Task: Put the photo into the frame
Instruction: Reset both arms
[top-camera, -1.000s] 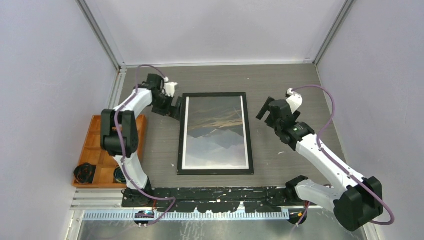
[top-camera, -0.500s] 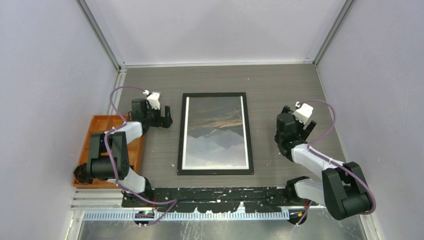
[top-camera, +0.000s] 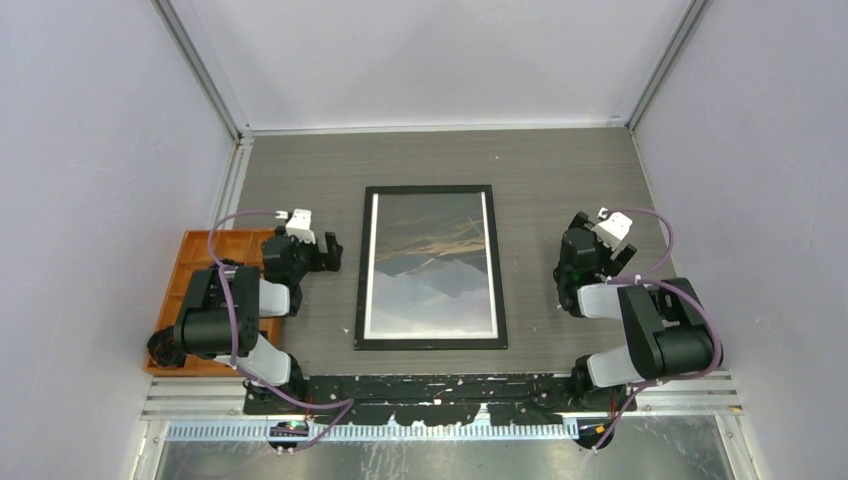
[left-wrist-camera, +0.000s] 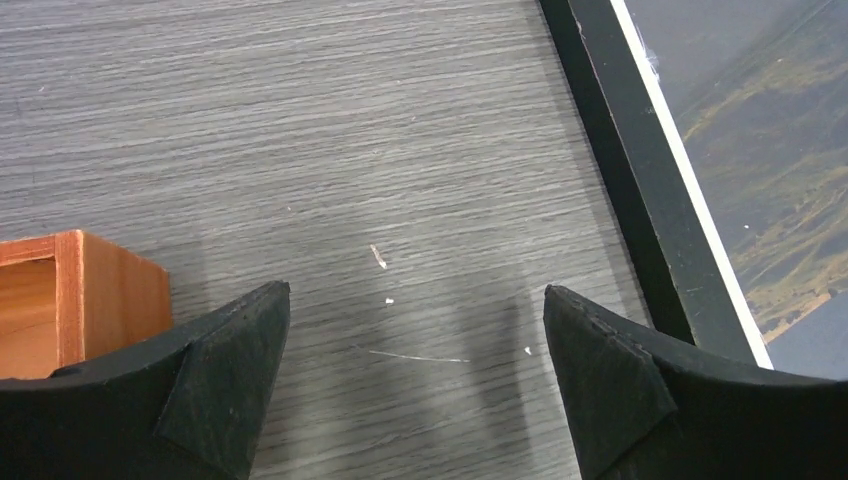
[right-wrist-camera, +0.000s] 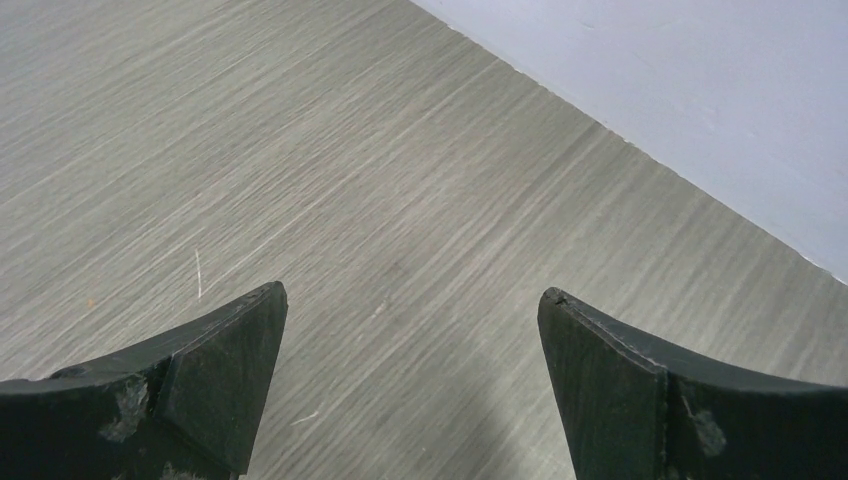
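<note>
On the grey wood-grain table (top-camera: 540, 170) the black frame (top-camera: 361, 270) lies flat at the middle, the photo (top-camera: 432, 265) inside its rails, picture up; an orange tray (top-camera: 190, 290) sits at the left edge; the left gripper (left-wrist-camera: 415, 300) hovers just left of the frame, jaws wide, holding nothing; the right gripper (right-wrist-camera: 412, 300), well apart to the right, likewise gapes empty.

No words, numbers or signs are showing that can be read in any view. The photo (top-camera: 431, 262), the frame (top-camera: 428, 189) and the orange tray (top-camera: 195, 250) are not showing any letters or labels.
</note>
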